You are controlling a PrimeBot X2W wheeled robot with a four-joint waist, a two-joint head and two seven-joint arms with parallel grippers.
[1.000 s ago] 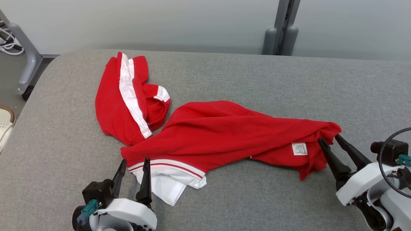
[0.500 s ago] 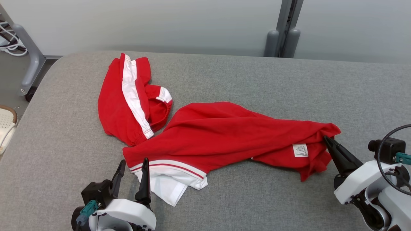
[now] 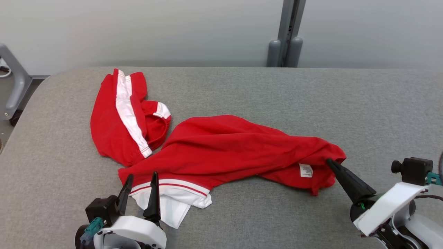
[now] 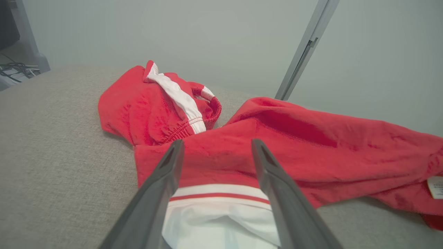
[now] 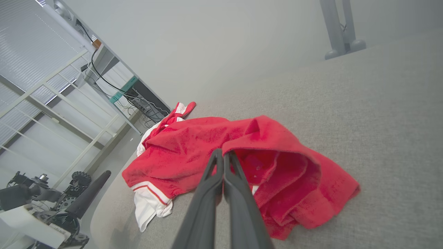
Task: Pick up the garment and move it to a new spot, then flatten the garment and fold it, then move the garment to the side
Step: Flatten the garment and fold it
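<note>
right wrist view has the right claw (image 5: 223, 154) pressed shut, its two dark fingers meeting on the rim of a fold at the near end of the red garment (image 5: 193, 148). the bite looks thin, right at the tips, so i'd worry the cloth slips out once the arm lifts. the weight of the long body lying away to the claw's left would cause that. just past the tips the fabric is bunched and doubled, so a pull could also bring up one layer alone and leave the rest twisted. from the head view the arm comes in low from the near right, fingers slanting up and leftward to the cloth just beside the white label (image 3: 306, 170). well off to its left the left claw (image 3: 140, 177) stands wide, fingers upright, poised over the white striped hem (image 3: 173, 188) and gripping nothing. if only one end rises, the garment will likely drag across the grey padded top (image 3: 277, 90).
</note>
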